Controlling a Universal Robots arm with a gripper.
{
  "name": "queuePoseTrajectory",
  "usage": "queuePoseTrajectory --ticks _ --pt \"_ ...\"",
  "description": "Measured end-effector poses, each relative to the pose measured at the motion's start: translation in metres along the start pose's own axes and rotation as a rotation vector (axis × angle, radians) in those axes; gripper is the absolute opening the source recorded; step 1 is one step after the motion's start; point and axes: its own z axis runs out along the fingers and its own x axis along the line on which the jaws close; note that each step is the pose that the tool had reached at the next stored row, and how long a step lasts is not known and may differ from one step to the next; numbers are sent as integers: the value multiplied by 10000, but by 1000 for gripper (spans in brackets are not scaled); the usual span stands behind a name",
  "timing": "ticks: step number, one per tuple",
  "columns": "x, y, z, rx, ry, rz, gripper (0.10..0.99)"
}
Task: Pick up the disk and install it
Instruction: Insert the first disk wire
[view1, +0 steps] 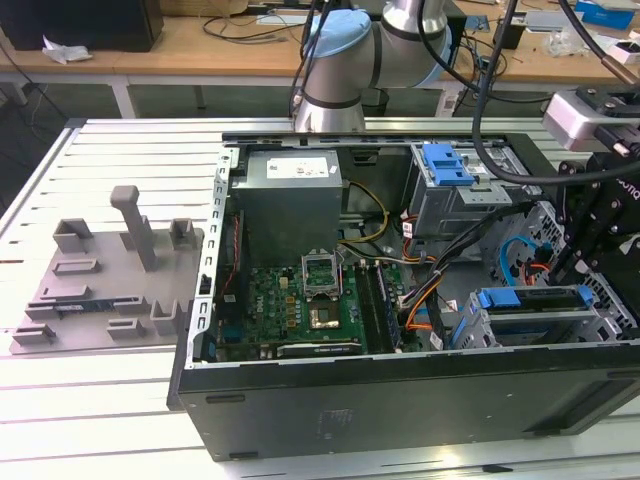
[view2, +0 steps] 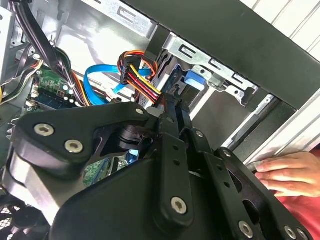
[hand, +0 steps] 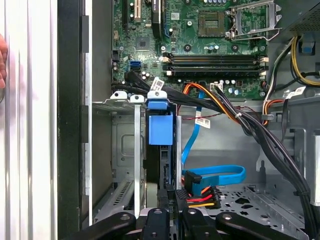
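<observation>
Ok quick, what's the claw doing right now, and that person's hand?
Claw: right at the disk; nearly shut.
Person's hand: resting beside the computer case, holding nothing.

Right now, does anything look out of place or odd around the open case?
Yes: a person's hand rests on the table just outside the case wall, near the drive cage where the tool is. It looks odd because it lies so close to the arm. Otherwise nothing looks askew or damaged.
</observation>
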Motion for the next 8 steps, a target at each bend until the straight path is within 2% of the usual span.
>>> queuePoseTrajectory --ticks 8 --pt "1 7 0 1 2 -1 169"
